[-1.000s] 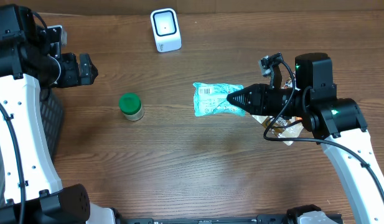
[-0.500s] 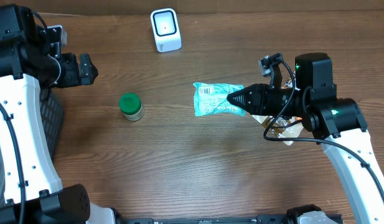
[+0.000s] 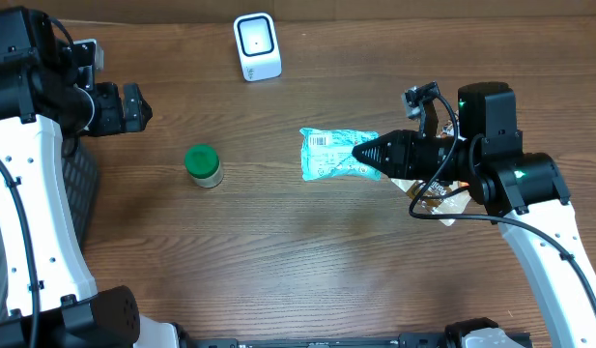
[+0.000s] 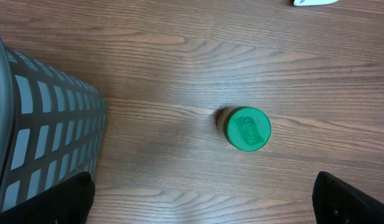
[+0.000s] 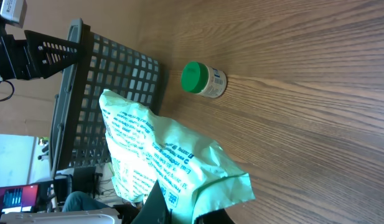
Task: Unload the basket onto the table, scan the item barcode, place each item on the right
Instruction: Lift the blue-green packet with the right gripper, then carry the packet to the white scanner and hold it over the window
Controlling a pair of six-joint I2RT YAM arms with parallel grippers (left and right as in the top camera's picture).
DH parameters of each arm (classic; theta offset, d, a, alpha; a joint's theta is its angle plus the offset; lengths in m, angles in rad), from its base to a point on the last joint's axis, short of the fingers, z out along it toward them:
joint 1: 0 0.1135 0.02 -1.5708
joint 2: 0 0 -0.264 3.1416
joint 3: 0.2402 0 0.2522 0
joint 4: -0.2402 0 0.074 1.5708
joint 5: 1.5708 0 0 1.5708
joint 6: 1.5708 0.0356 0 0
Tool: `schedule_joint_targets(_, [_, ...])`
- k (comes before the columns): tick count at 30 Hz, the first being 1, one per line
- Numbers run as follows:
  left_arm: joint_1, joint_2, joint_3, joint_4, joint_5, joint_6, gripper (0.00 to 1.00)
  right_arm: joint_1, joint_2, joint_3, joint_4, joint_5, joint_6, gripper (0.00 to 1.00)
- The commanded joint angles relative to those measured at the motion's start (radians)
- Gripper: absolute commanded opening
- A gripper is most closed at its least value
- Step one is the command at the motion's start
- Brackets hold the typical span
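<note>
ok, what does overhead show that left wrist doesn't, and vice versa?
Overhead only: teal packet held in the shut right gripper, barcode label up, and the white scanner whole. Left wrist only: embossing on the lid of the green-lidded jar; a white sliver at the top edge, too cropped to identify. Both: that jar, mesh basket, open left gripper, wooden table.

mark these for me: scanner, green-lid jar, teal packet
scanner (image 3: pixel 256 41), overhead view, on its lit front face.
green-lid jar (image 4: pixel 247 129), left wrist view, on the top of the lid.
teal packet (image 3: pixel 326 159), overhead view, on the middle of its body.
</note>
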Motion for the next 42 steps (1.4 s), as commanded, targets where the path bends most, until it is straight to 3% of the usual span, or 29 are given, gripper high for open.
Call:
schedule_joint_targets(1, [-0.005,0.005,0.000,0.004,-0.002,0.020,1.00,0.002,-0.018,0.029,0.007,-0.010,0.000,0.04])
schedule_joint_targets(6, [-0.005,0.005,0.000,0.004,-0.002,0.020,1.00,0.002,-0.012,0.055,0.004,-0.011,-0.005,0.04])
schedule_joint_targets(10, [-0.005,0.005,0.000,0.004,-0.002,0.020,0.99,0.006,0.039,0.183,-0.086,0.053,-0.043,0.04])
schedule_joint_targets(17, [-0.005,0.005,0.000,0.004,-0.002,0.020,1.00,0.108,0.306,0.607,-0.313,0.405,-0.113,0.04])
schedule_joint_targets(22, [-0.005,0.005,0.000,0.004,-0.002,0.020,0.99,0.200,0.554,0.909,-0.350,0.731,-0.120,0.04])
schedule_joint_targets(25, [-0.005,0.005,0.000,0.004,-0.002,0.020,1.00,0.248,0.682,1.020,-0.277,0.963,-0.176,0.04])
schedule_joint_targets(30, [-0.005,0.005,0.000,0.004,-0.002,0.020,0.99,0.335,0.838,1.030,0.018,1.269,-0.362,0.04])
schedule_joint_targets(36, [-0.005,0.005,0.000,0.004,-0.002,0.020,0.99,0.385,1.023,1.030,0.444,1.406,-0.786,0.04])
schedule_joint_targets(42, [-0.005,0.005,0.000,0.004,-0.002,0.020,1.00,0.386,1.178,1.030,0.729,1.406,-1.263,0.04])
